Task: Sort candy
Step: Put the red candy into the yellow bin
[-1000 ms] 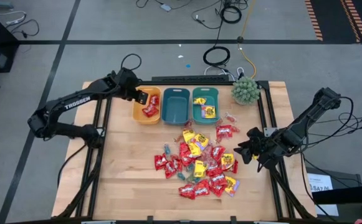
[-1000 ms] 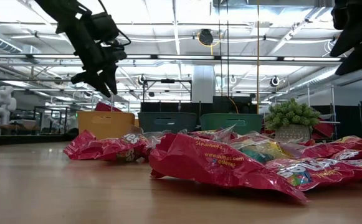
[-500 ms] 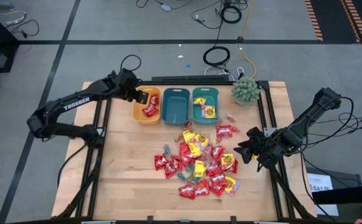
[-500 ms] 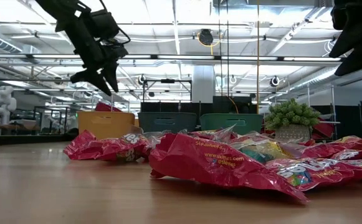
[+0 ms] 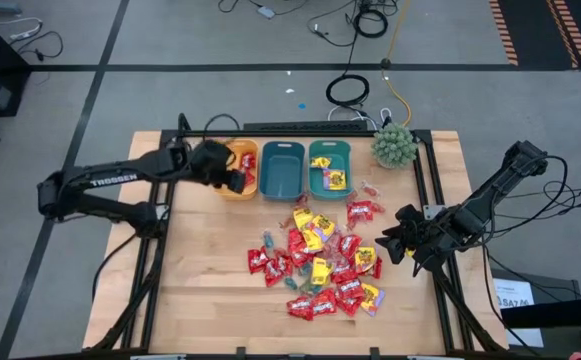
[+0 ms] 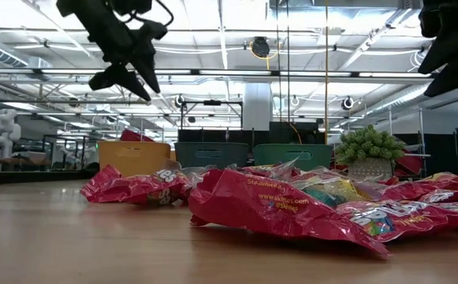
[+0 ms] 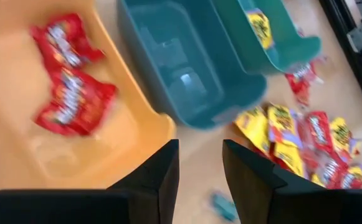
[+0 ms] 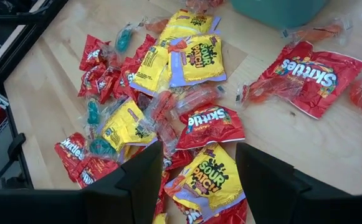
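Note:
The candy (image 5: 320,260) lies in a heap of red and yellow packets and small wrapped pieces on the wooden table. Three bins stand in a row at the far side. The orange bin (image 5: 248,150) holds two red packets (image 7: 68,99), the blue bin (image 5: 282,170) shows nothing inside, and the teal bin (image 5: 315,165) holds two yellow packets (image 5: 335,180). My left gripper (image 7: 200,165) is open and empty, high above the orange bin's near edge (image 5: 236,181). My right gripper (image 8: 199,174) is open and empty, just right of the heap (image 5: 390,242).
A green spiky plant (image 5: 394,145) stands at the far right corner, beside the teal bin. Loose red packets (image 5: 362,210) lie between the bins and the heap. Bare wood shows along the table's left side (image 5: 195,270). Black frame rails (image 5: 425,185) run along the table's sides.
My left gripper has drawn back from over the orange bin toward the table's near edge and a little right, and it has risen. The candy and the bins have stayed where they were.

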You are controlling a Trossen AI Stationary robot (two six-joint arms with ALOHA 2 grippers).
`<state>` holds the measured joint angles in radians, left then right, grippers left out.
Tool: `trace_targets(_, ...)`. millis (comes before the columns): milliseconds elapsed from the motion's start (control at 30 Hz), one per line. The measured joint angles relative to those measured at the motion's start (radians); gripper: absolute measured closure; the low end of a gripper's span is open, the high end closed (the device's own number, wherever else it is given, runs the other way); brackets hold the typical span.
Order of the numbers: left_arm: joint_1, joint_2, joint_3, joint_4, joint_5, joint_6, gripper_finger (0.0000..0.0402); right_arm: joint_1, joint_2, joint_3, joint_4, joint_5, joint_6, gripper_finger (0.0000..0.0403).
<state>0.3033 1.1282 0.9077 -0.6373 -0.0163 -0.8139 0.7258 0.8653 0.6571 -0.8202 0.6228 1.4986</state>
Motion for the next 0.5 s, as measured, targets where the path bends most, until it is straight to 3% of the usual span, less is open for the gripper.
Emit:
trace_targets(333,-0.404,0.028,0.001,0.001,-0.229,-0.349,0.0269,0.000,0.000,0.000,0.000,0.000,-0.001,0.0209)
trace_targets(500,-0.560,0.120,0.001,0.000,-0.291,-0.407,0.0269,0.000,0.000,0.000,0.000,-0.011,-0.002,0.0209)
